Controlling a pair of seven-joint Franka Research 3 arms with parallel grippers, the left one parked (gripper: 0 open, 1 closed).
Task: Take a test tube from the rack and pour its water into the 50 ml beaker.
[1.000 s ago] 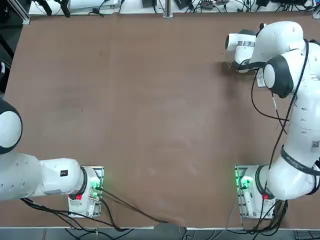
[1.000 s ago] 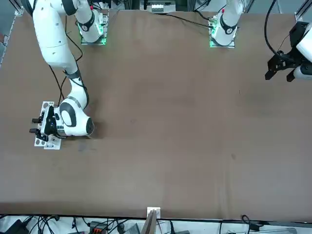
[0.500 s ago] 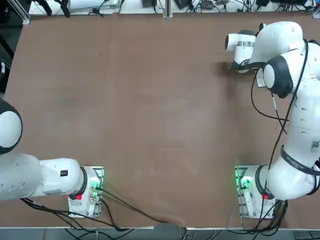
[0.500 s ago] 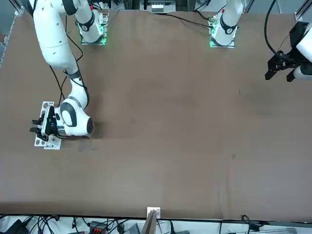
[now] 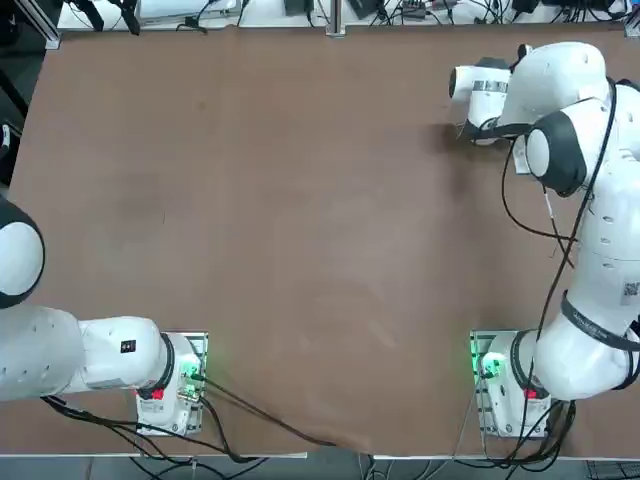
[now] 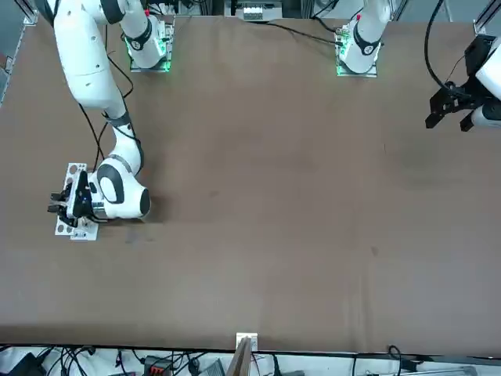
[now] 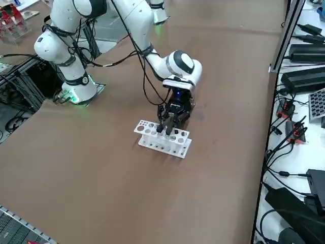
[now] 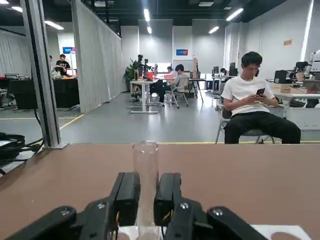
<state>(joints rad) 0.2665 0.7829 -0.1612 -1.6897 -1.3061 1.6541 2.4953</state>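
Reaching out over brown surface (image 7: 101, 168), right arm bends down over rack (image 7: 162, 139); right gripper (image 8: 146, 200) points level above it, jaws clamped on upright test tube (image 8: 145, 170) (clear, rim above fingertips) standing in rack. Beyond: open hall, grey curtain (image 8: 95, 60), seated person (image 8: 252, 100) looking at phone.

Overhead, front and side views share the table (image 5: 300, 200).
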